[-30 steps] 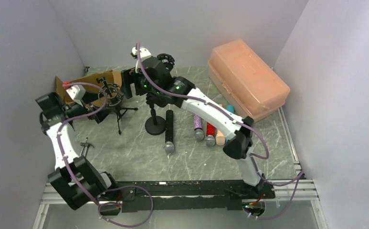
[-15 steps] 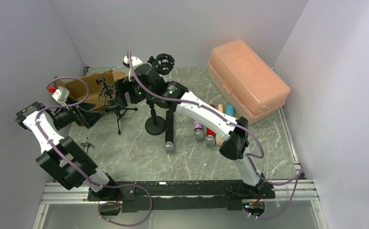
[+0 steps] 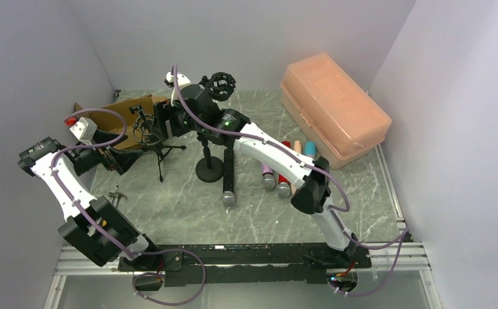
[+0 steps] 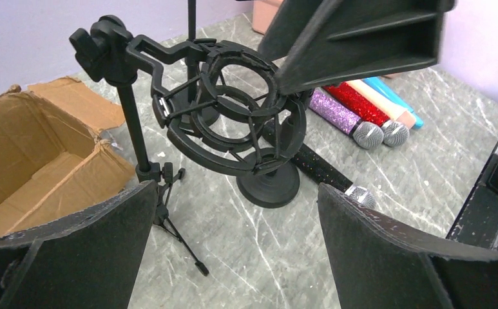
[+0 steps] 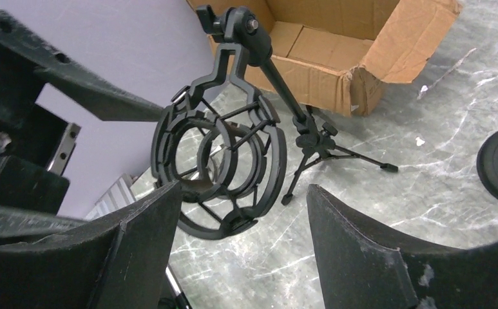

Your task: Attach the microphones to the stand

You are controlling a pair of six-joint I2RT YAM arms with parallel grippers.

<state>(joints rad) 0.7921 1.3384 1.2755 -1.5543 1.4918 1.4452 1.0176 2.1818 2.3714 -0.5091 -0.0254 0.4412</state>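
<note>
Lying on the table (image 3: 188,212) by two stands, round-base (image 3: 209,170) and tripod (image 4: 135,125), one ring mount (image 3: 221,84) each: five microphones (image 3: 268,175), black (image 4: 310,163), purple (image 4: 336,114), red (image 4: 362,106), peach (image 4: 388,103), blue (image 4: 390,91); left gripper (image 4: 234,190) wide open, right gripper (image 5: 244,188) partly open, both empty.

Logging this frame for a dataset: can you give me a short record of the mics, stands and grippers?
microphones: five, all lying on the table, none mounted
black microphone: beside round-base stand
tripod stand: shock mount empty
left gripper: open, facing shock mount
right gripper: open, facing shock mount
</note>
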